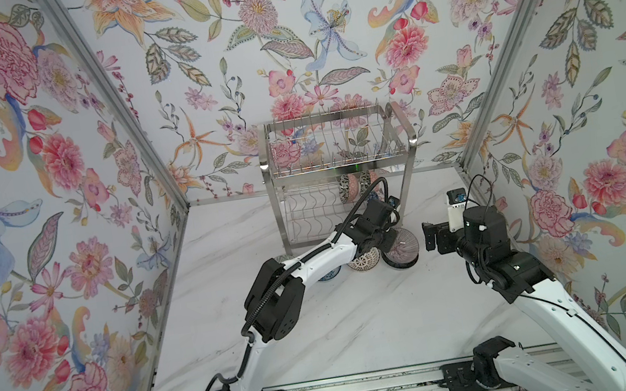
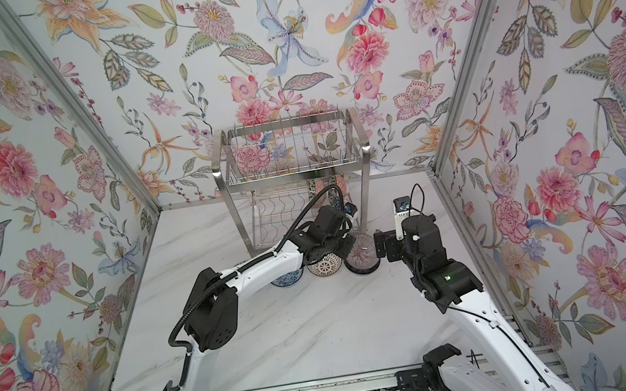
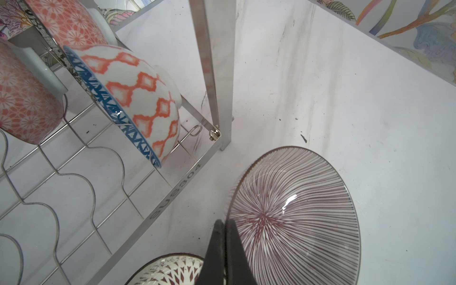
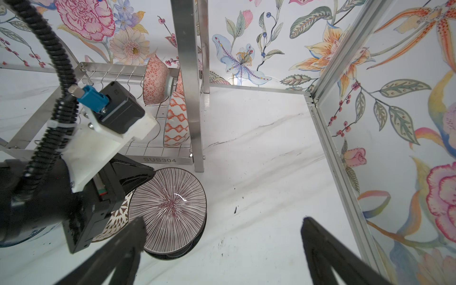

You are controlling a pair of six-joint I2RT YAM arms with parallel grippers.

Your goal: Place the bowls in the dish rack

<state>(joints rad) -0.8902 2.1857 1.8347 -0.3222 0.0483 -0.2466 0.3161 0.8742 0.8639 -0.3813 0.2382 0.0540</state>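
Purple-striped bowl (image 3: 296, 214), red-lattice bowl (image 3: 138, 98), silver dish rack (image 1: 341, 170), floral walls (image 1: 31, 205).

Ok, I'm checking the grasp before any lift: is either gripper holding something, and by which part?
The left gripper is shut on the purple striped bowl, pinching its rim. The right gripper is open, holding nothing.

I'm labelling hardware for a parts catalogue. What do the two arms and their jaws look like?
Both the left arm and right arm have white link shells and black joint housings. A black corrugated conduit runs along the left one, with a blue connector on its white-mounted wrist camera. The jaws are black, tapered bars.
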